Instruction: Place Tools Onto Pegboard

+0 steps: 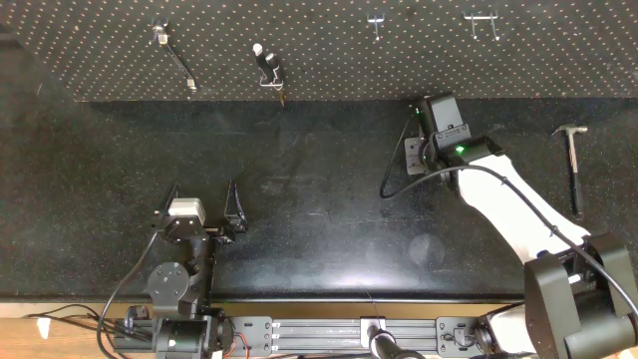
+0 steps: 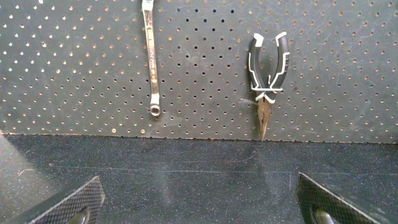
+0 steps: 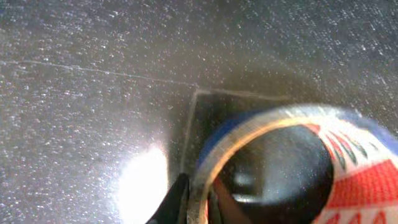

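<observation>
A wrench (image 2: 150,59) and black-and-white pliers (image 2: 267,78) hang on the pegboard (image 1: 329,50); from above I see the wrench (image 1: 176,58) left of the pliers (image 1: 269,68). A hammer (image 1: 573,165) lies on the dark mat at the far right. My right gripper (image 1: 412,158) is near the foot of the pegboard, right of centre. In its wrist view the right gripper (image 3: 196,202) is shut on the wall of a blue, red and white tape roll (image 3: 348,180). My left gripper (image 2: 199,208) is open and holds nothing, low on the left side, facing the board.
Two bare hooks (image 1: 377,20) (image 1: 481,22) stick out of the pegboard's upper right. The black mat (image 1: 319,199) stretches between the arms. Cables trail along the front edge by the arm bases.
</observation>
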### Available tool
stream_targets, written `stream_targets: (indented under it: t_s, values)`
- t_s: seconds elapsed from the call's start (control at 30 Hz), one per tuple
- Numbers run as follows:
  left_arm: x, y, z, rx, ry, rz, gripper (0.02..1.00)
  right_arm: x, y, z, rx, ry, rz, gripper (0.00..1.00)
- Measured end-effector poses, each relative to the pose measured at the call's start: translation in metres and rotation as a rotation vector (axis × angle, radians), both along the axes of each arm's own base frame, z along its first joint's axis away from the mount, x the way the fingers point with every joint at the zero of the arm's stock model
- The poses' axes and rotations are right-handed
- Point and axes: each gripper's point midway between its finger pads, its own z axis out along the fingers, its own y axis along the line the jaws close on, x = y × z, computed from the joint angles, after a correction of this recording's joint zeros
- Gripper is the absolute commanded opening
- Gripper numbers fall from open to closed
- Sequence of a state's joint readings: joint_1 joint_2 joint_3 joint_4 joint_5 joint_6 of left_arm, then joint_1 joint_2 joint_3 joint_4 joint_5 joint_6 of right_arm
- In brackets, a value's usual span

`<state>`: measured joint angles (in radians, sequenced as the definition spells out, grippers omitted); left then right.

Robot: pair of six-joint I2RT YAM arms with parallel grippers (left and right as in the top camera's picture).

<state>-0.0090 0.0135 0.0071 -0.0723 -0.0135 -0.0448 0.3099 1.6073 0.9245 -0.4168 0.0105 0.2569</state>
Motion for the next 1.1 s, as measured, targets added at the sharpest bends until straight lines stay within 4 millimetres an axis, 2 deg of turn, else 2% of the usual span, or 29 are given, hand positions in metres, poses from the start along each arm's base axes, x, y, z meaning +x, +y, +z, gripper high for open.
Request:
stream_targets:
  t_s: [0.17, 0.23, 0.27, 0.3, 0.37, 0.47, 0.63, 0.7, 0.77, 0.83, 0.93, 1.1]
  values:
    - [0.000, 0.000, 0.000, 0.000, 0.000, 0.000, 0.996, 0.001, 0.001, 0.002, 0.004, -0.010, 0.000, 0.073]
    - [0.000, 0.000, 0.000, 0.000, 0.000, 0.000, 0.996, 0.007, 0.003, 0.024, 0.034, -0.074, -0.014, 0.073]
    - [0.000, 0.000, 0.000, 0.000, 0.000, 0.000, 0.993, 0.012, 0.006, 0.041, 0.055, -0.135, -0.013, 0.073]
    - [0.000, 0.000, 0.000, 0.000, -0.001, 0.000, 0.996, 0.020, 0.012, 0.072, 0.091, -0.237, -0.006, 0.073]
    - [0.000, 0.000, 0.000, 0.000, -0.001, 0.000, 0.996, 0.024, 0.021, 0.117, 0.143, -0.379, 0.015, 0.075]
    - [0.000, 0.000, 0.000, 0.000, -0.001, 0.000, 0.996, 0.024, 0.040, 0.201, 0.240, -0.646, 0.067, 0.073]
    - [0.000, 0.000, 0.000, 0.000, -0.001, 0.000, 0.996, 0.031, 0.060, 0.256, 0.305, -0.866, 0.125, 0.073]
    - [0.000, 0.000, 0.000, 0.000, -0.001, 0.000, 0.996, 0.032, 0.070, 0.271, 0.314, -0.938, 0.158, 0.075]
    - [0.000, 0.000, 0.000, 0.000, -0.001, 0.000, 0.996, 0.034, 0.084, 0.276, 0.312, -0.982, 0.202, 0.073]
    - [0.000, 0.000, 0.000, 0.000, 0.000, 0.000, 0.996, 0.039, 0.094, 0.271, 0.309, -0.990, 0.224, 0.073]
    - [0.000, 0.000, 0.000, 0.000, -0.001, 0.000, 0.996, 0.049, 0.107, 0.253, 0.294, -0.979, 0.250, 0.075]
    - [0.000, 0.000, 0.000, 0.000, 0.000, 0.000, 0.996, 0.065, 0.116, 0.221, 0.264, -0.932, 0.259, 0.075]
